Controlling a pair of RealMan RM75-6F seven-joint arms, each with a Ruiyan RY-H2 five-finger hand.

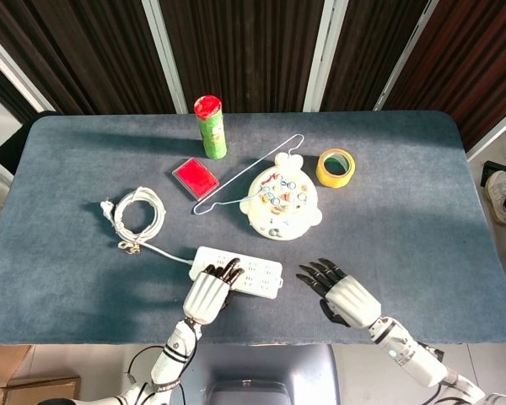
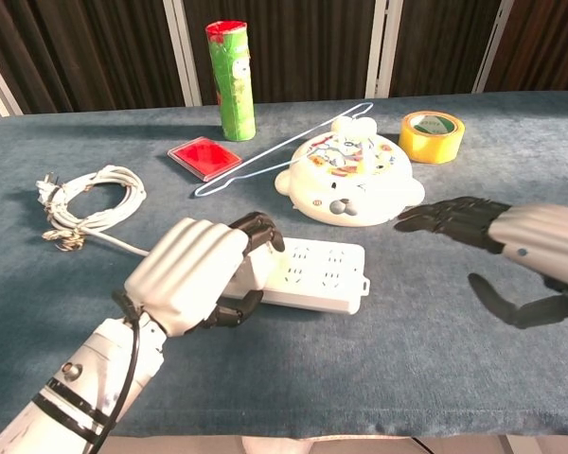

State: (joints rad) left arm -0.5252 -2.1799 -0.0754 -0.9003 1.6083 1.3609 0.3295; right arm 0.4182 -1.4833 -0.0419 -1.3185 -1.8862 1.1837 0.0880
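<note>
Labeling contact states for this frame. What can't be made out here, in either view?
- Left end of the power strip: covered by the left hand in the chest view but in sight in the head view; the contact under the palm is hidden.
- Right hand: wrist cut off by the chest view's right edge; whether it touches the table cannot be told.
- Print on the green can: too small in both views.

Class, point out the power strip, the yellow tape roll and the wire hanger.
power strip (image 2: 327, 275), chest view, bare top face.
yellow tape roll (image 1: 336, 168), head view, front of the ring.
wire hanger (image 1: 251, 171), head view, long straight wire.
</note>
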